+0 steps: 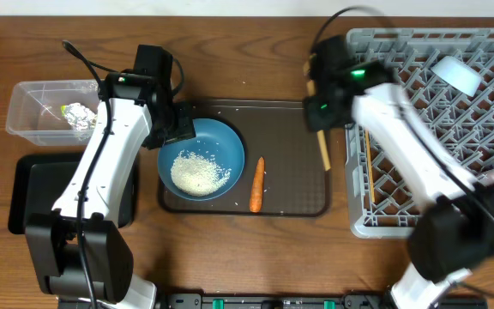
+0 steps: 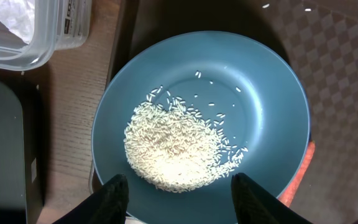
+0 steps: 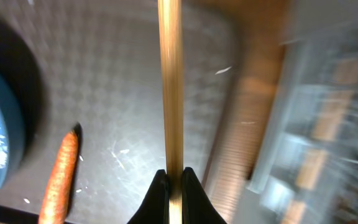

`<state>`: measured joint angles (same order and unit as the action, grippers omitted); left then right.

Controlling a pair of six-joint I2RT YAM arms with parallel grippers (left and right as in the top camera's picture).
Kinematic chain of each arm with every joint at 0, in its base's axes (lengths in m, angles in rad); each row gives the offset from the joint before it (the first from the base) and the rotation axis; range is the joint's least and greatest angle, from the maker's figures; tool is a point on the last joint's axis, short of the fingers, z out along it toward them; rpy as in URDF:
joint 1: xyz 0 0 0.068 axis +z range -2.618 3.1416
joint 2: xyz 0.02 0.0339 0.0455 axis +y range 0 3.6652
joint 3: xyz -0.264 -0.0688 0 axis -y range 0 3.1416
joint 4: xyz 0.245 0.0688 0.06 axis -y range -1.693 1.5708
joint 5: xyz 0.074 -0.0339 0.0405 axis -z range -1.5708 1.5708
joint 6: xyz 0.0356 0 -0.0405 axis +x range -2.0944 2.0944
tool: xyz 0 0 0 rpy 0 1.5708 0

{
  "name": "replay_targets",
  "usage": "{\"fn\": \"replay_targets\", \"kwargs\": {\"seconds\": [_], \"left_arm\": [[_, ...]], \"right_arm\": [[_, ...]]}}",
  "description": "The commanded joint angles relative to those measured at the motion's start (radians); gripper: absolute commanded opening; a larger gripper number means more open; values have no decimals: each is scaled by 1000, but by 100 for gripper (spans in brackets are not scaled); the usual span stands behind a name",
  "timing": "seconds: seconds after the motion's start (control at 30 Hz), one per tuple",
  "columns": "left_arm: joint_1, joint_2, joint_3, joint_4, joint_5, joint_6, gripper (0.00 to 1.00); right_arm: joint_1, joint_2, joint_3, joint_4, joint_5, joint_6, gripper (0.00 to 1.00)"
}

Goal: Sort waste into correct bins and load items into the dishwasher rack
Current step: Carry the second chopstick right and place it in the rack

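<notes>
A wide dark-blue bowl (image 1: 225, 142) holding a heap of white rice (image 1: 199, 173) sits on the left of the dark-brown serving tray (image 1: 294, 193). An orange carrot (image 1: 257, 184) lies beside it. My left gripper (image 1: 175, 129) is open just over the bowl's rim; its wrist view shows the bowl (image 2: 260, 81) and rice (image 2: 173, 146) between the fingers (image 2: 179, 186). My right gripper (image 1: 320, 107) is shut on a wooden chopstick (image 3: 169, 81), held above the tray's right edge next to the grey rack (image 1: 436, 129). The pink cup is out of view.
The clear tub (image 1: 28, 103) at far left holds a foil ball (image 1: 81, 116) and a yellow-green wrapper (image 1: 65, 110). The black tray (image 1: 33, 193) lies below it. The rack holds a second chopstick (image 1: 369, 172) and light-blue bowls (image 1: 457, 73).
</notes>
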<state>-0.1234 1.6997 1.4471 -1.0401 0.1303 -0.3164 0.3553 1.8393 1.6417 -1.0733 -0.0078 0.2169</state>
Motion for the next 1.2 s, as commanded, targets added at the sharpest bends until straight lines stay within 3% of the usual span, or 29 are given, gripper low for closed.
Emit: {"fn": "replay_targets", "kwargs": {"seconds": [0.0,0.27,0.63,0.73,0.8,1.07,1.17], "left_arm": [[1,-22,8,-3,-12,9,54],[1,-22,8,-2,-12,9,54],[1,-22,8,-2,-11,9,54],[0,-22,8,-2,-11,9,56],[0,-22,8,-3,-11,9,65],[-19,-22,8,-2,18,10,70],[-56,-22,8,6,26,10,70]], "right_arm": [[-73,-65,15,-51,96,-20,1],[-226,-64,-76,-92,103,-36,1],[-220,-64,-318,64,-1,-80,1],[-214,-64,-329,75,0,-80,18],[-214,-66,-324,80,0,-80,20],[-248,-137,-177,14,0,-80,18],[-267,-203,-133,23,0,-80,31]]}}
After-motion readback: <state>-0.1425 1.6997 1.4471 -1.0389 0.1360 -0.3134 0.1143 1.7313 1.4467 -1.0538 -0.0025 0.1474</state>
